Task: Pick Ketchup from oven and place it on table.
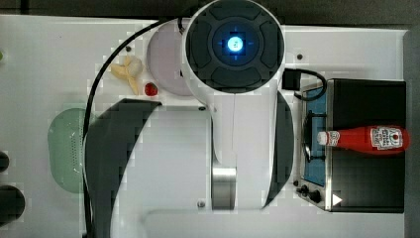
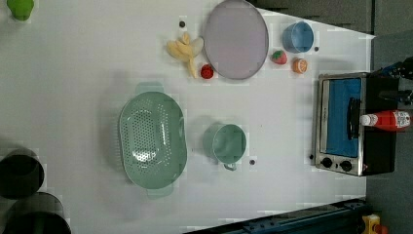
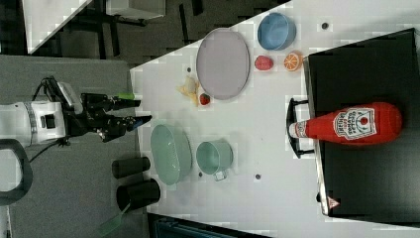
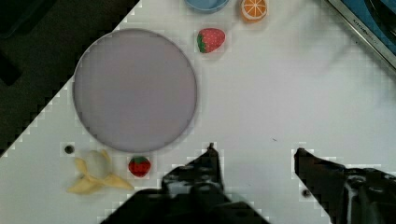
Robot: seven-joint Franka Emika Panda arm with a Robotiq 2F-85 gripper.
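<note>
The ketchup (image 1: pixel 369 139) is a red bottle with a white cap, lying on its side on the black roof of the oven (image 1: pixel 366 188), cap over the door handle. It also appears in the left view (image 2: pixel 389 119) and the right view (image 3: pixel 351 124). The oven door (image 2: pixel 341 122) is closed. My gripper (image 3: pixel 140 110) hovers high above the table (image 3: pixel 277 139), far from the oven, at the right view's left. In the wrist view the gripper (image 4: pixel 255 149) is open with nothing between its fingers, over bare white table (image 4: pixel 280 93) beside a grey plate.
A grey plate (image 2: pixel 236 39), peeled banana (image 2: pixel 185 51), small strawberries (image 2: pixel 207 71), orange slice (image 2: pixel 300 65) and blue bowl (image 2: pixel 298 37) lie near the oven. A green colander (image 2: pixel 153 139) and green cup (image 2: pixel 228 143) sit mid-table. Black cylinders (image 2: pixel 22 173) stand at the table's edge.
</note>
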